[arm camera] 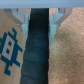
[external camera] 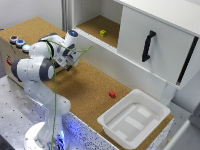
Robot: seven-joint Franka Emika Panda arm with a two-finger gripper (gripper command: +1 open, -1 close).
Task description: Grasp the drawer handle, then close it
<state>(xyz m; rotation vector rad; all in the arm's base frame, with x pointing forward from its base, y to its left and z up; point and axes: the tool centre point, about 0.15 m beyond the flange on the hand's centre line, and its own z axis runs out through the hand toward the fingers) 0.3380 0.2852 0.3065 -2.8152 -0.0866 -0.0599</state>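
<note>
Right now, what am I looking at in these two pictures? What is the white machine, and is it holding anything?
The white machine is a robot arm with a hand at its tip. The wide picture comes from a camera off the arm; the close one from a camera on its wrist, showing two pale fingers apart, holding nothing. On the cork table lie a small red block and a white tray. Behind is a white cabinet, its sliding door pushed aside, with a black handle; a yellow block sits inside.

Even, bright light is filling the exterior view; both pictures are showing soft, low-resolution blur, the wrist view heaviest; shadows are staying faint.
</note>
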